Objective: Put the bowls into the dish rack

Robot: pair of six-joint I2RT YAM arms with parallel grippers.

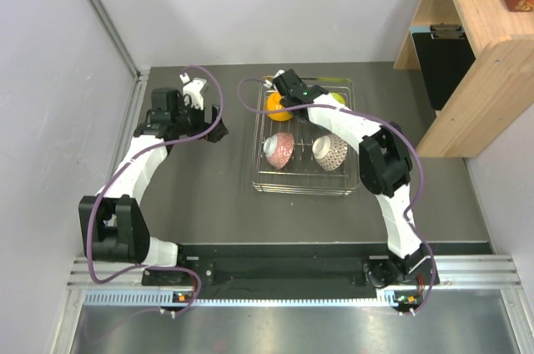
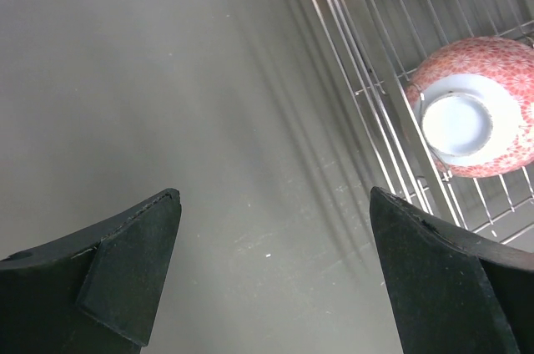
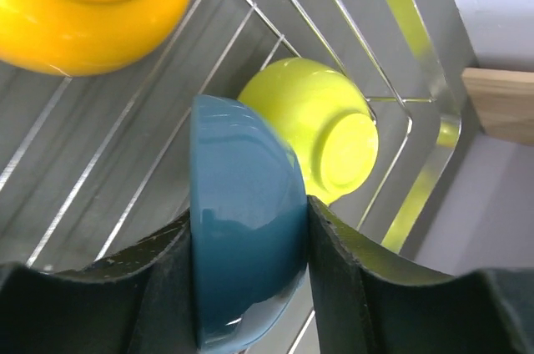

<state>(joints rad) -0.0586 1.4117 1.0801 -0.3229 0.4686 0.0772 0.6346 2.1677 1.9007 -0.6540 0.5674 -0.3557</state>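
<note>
While the right gripper (image 3: pixel 250 220) clamps the blue bowl (image 3: pixel 238 154) on edge over the far right corner of the rack (image 1: pixel 302 192), just beside the lime bowl (image 3: pixel 325 128) (touching or not, I cannot tell), four others sit inside: lime, the orange bowl (image 3: pixel 83 12), the pink bowl (image 2: pixel 476 112) and the grey bowl (image 1: pixel 329 152). Setting this one down well likely means lowering until its rim meets the wires, letting it lean on the lime bowl, then opening gently and lifting straight out. The left gripper (image 2: pixel 275 195) hangs wide and empty over the table (image 2: pixel 125 78) beside the rack.
</note>
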